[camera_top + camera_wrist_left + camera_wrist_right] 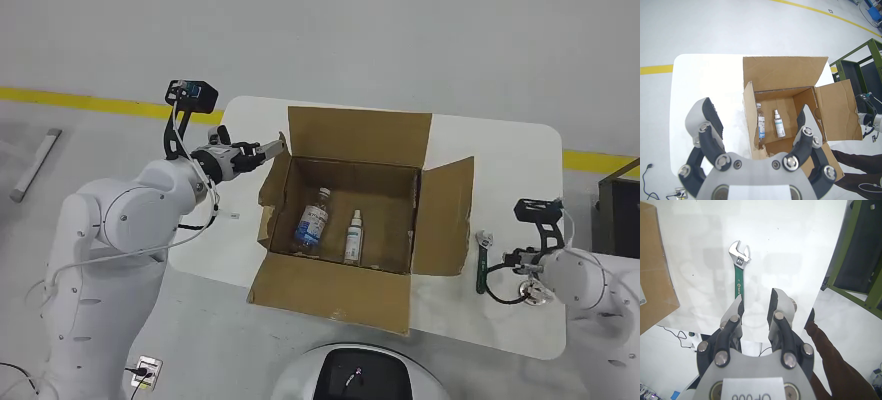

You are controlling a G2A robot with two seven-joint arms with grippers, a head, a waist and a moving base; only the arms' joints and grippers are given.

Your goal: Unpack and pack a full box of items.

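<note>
The cardboard box (345, 295) stands open mid-counter (500, 160), clear bottle (312, 222) and spray bottle (353, 237) inside; left claw (756, 106) released beside its flap, right claw (757, 293) released at the adjustable wrench (739, 275)

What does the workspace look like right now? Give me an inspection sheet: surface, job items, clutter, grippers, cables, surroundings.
Surface: white table, carrying the box and the wrench.
Job's things: open cardboard box, flaps out, holding a clear bottle and a spray bottle, both lying flat; green-handled wrench on the table right of the box.
Clutter: a round, shiny metal object on the table by the right gripper.
Grippers: left gripper open, empty, by the box's left flap; right gripper open, empty, beside the wrench handle.
Cables: black lead and socket on the floor.
Surroundings: yellow floor line; green rack.
</note>
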